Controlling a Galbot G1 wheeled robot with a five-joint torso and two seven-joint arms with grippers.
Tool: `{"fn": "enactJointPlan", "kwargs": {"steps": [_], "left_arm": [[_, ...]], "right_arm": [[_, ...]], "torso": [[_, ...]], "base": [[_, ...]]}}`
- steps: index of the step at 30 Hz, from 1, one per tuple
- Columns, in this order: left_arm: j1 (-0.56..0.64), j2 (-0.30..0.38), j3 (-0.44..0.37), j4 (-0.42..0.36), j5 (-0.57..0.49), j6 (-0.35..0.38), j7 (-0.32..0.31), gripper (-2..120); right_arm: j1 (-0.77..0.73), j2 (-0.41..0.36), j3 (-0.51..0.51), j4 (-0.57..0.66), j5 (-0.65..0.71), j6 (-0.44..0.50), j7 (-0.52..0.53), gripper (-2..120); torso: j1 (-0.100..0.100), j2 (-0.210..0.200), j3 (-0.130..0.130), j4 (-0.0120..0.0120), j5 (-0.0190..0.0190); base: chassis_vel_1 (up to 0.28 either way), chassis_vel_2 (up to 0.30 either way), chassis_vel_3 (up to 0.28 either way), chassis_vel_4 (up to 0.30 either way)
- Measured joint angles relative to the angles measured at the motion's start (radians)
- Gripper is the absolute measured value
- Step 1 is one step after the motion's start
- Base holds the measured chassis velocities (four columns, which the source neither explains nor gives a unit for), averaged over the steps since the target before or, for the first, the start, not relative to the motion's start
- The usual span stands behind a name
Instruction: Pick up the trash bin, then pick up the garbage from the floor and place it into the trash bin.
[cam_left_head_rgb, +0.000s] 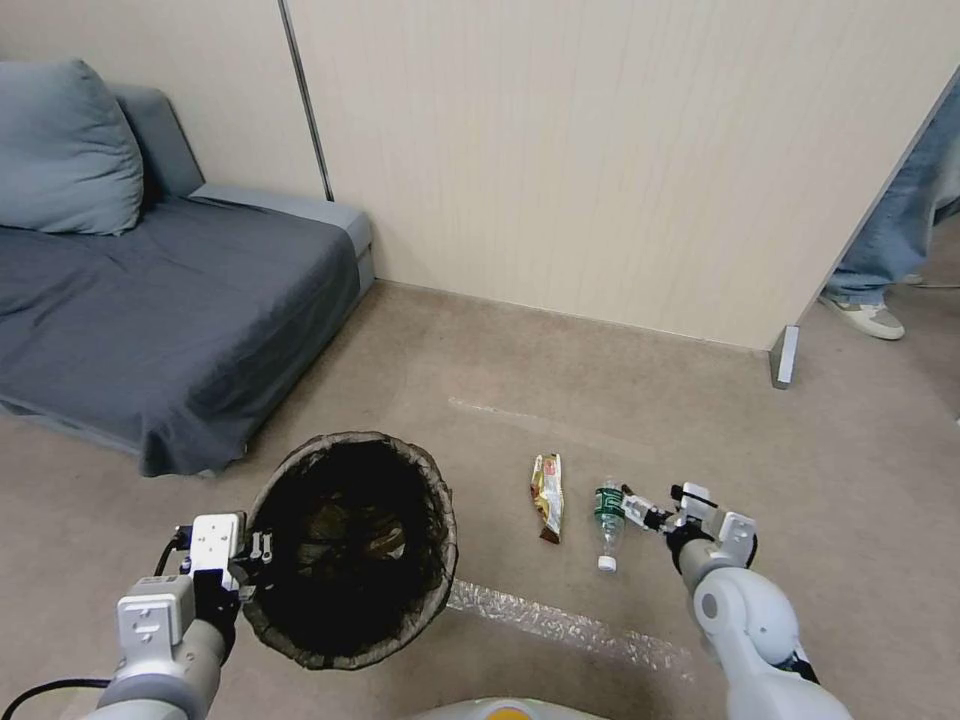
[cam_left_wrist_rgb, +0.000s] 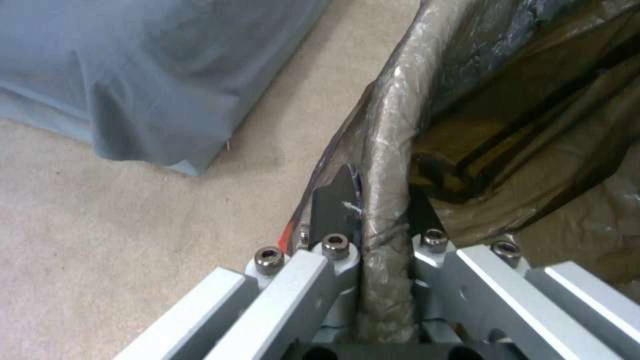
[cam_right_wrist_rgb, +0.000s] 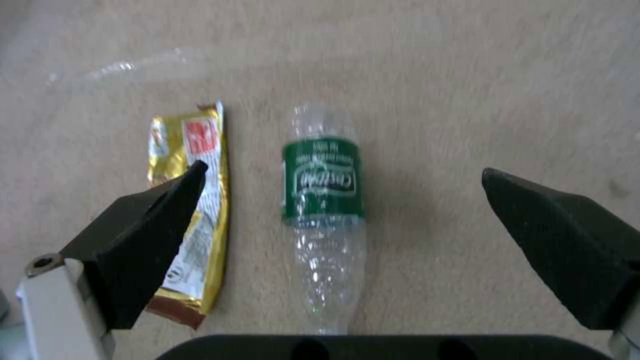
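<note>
1. Holding the trash bin (cam_left_head_rgb: 350, 548) by its rim: left gripper (cam_left_wrist_rgb: 377, 220) is clamped on the bag-lined edge, one finger outside, one inside. Bin sits low on the robot's left, near the sofa (cam_left_head_rgb: 160, 300); cannot tell if it's lifted off the floor (cam_left_head_rgb: 480, 380). Judging the bin pickup done.
2. Looking inside the bin: dark liner with some crumpled stuff at the bottom, too dim to name. Likely some garbage already in.
3. Remaining on the floor: clear bottle (cam_left_head_rgb: 608, 520) with green label, lying flat, and a gold wrapper (cam_left_head_rgb: 547, 495) just beside it, apart, both right of the bin.
4. Right gripper (cam_left_head_rgb: 628, 505) hangs just over the bottle with jaws spread wide and nothing in them; the bottle lies between the fingertips (cam_right_wrist_rgb: 173, 200) in the right wrist view.
5. Left to do, as I judge it: grab the bottle, drop it in the bin, then the wrapper.
</note>
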Motion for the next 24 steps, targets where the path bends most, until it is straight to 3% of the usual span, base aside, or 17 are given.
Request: {"fn": "enactJointPlan", "kwargs": {"steps": [24], "left_arm": [[0.005,-0.01,-0.002,0.0,0.005,0.004,0.001,1]], "right_arm": [[0.136,0.045,-0.059,-0.256,-0.061,0.052,0.033,100]], "torso": [[0.0,0.0,0.0,0.0,-0.0001]], "base": [[0.0,0.0,0.0,0.0]]}}
